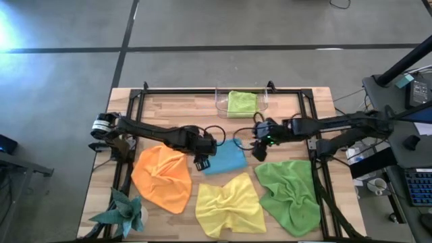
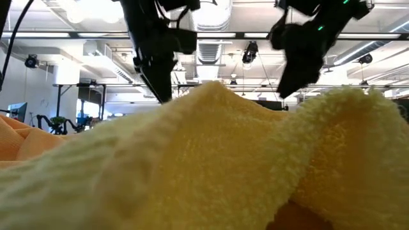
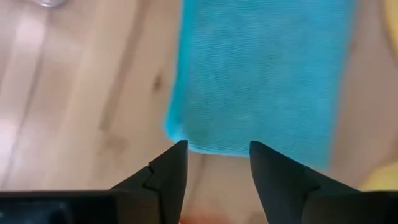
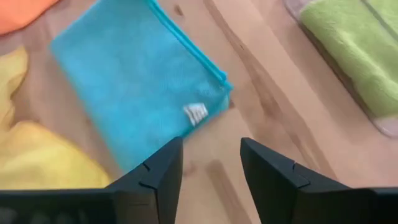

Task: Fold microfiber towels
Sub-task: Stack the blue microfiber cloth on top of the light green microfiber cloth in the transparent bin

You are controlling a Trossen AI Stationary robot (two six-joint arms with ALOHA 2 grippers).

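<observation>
The left gripper point(image 1: 202, 162) hangs open, holding nothing, just above the folded blue towel's point(image 1: 225, 159) left edge. The right gripper point(image 1: 258, 152), open and empty too, hangs at its right edge. Orange point(image 1: 162, 177), yellow point(image 1: 231, 204) and green point(image 1: 289, 192) towels lie crumpled nearby.

In the low view, the rumpled yellow microfiber towel point(image 2: 211, 166) fills the foreground and hides the bench; both arms are cut off at the top edge.
</observation>
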